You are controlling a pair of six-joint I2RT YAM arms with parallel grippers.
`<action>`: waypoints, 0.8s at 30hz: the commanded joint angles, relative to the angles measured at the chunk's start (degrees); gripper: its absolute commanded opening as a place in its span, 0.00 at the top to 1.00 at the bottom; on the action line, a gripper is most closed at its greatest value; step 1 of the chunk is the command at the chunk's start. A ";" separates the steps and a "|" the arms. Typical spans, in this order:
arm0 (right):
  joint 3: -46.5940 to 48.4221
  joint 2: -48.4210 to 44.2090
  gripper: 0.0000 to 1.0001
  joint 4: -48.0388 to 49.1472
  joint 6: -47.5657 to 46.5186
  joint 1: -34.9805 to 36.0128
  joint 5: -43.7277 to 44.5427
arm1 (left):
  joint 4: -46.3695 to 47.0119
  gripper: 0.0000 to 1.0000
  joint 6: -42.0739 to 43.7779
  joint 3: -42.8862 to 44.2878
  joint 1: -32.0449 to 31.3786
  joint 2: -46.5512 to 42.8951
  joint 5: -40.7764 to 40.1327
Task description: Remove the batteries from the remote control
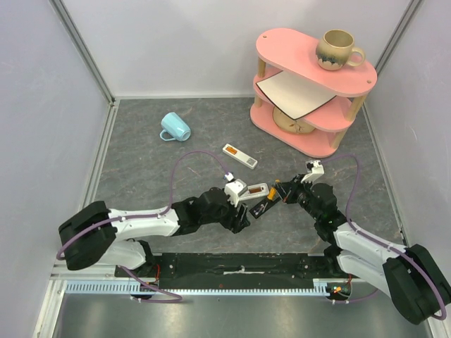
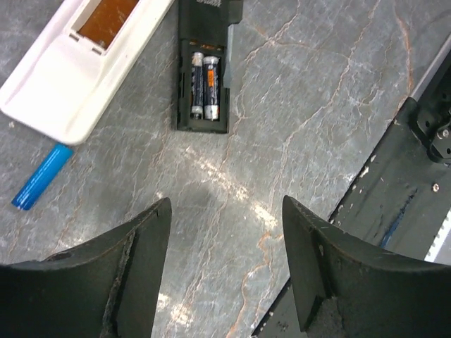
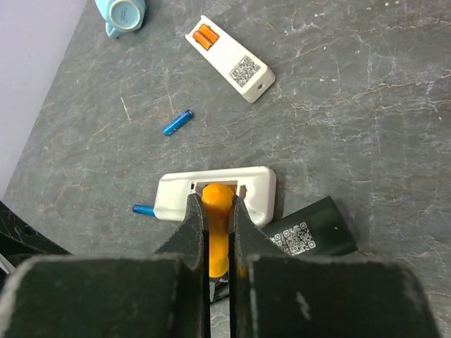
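A black remote control [image 2: 203,116] lies back-up with its compartment open and two dark batteries [image 2: 204,88] side by side inside. My left gripper [image 2: 225,204] hangs open above bare table just short of it, holding nothing. Beside it lies a white remote [image 2: 67,77] with an open back, and a loose blue battery [image 2: 41,176] lies at its end. My right gripper [image 3: 211,201] is shut on an orange-handled screwdriver [image 3: 218,232] over the black remote. Another blue battery [image 3: 177,122] lies farther out. A second white remote [image 3: 239,67] holds orange batteries [image 3: 206,36].
A light blue mug [image 1: 175,127] lies on its side at the back left. A pink three-tier shelf [image 1: 289,53] stands at the back right with a beige mug [image 1: 337,49] on top. Both grippers [image 1: 243,211] [image 1: 280,191] are close together mid-table. White walls enclose the table.
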 commanded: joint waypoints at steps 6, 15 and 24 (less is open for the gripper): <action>1.11 1.42 1.00 1.88 -1.75 -0.13 3.15 | 3.62 0.32 -4.28 -3.86 4.47 -2.38 8.34; -1.18 0.02 1.00 0.91 1.85 -0.05 10.79 | 5.21 0.33 -4.46 -3.25 5.35 0.79 10.63; -1.18 -6.04 1.00 2.33 1.33 -0.05 8.60 | 5.29 0.34 -4.10 -3.60 5.79 1.67 10.89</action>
